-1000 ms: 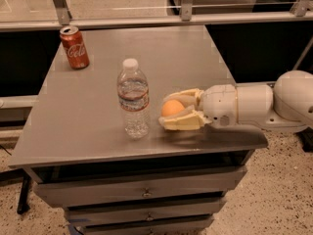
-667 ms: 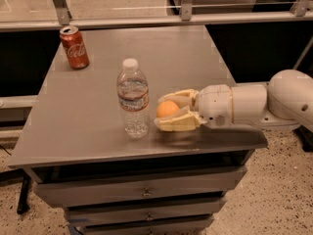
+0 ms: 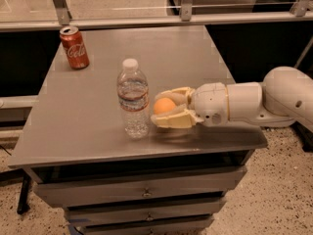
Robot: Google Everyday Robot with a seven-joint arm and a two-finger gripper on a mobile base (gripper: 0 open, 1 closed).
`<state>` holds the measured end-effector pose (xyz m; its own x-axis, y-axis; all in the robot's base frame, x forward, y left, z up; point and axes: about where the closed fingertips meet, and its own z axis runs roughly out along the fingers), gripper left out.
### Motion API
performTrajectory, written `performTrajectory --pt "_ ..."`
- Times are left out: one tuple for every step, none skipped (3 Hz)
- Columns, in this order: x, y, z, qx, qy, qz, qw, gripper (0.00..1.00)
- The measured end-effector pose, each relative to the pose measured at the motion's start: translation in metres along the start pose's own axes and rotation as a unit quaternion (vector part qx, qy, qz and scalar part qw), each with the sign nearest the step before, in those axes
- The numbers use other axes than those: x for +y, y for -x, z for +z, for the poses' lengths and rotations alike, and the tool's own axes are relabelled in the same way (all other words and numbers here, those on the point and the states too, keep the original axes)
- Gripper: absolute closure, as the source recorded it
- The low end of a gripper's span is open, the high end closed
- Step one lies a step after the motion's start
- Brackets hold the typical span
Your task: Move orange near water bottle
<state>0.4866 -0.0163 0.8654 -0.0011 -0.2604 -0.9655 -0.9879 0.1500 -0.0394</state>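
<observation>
The water bottle (image 3: 133,99) stands upright near the front of the grey table (image 3: 98,126), clear with a white cap. The orange (image 3: 164,106) sits between the cream fingers (image 3: 173,120) of my gripper (image 3: 160,107), just right of the bottle with a small gap between them. The gripper reaches in from the right on a white arm (image 3: 254,101) and is opening around the orange, low over the tabletop.
A red Coca-Cola can (image 3: 74,47) stands at the table's back left corner. Drawers (image 3: 142,195) sit under the tabletop. A metal railing (image 3: 146,21) runs behind the table.
My gripper has carried the orange slightly to the left, closer to the water bottle. The bottle and can have not moved.
</observation>
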Motion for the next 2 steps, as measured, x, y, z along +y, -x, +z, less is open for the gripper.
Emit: performTrajectory --pt "-0.0001 0.0003 0.0004 0.002 0.001 -0.002 1.0 0.14" --pt "0.0001 0.0004 0.0 0.004 0.0 -0.004 1.0 0.0"
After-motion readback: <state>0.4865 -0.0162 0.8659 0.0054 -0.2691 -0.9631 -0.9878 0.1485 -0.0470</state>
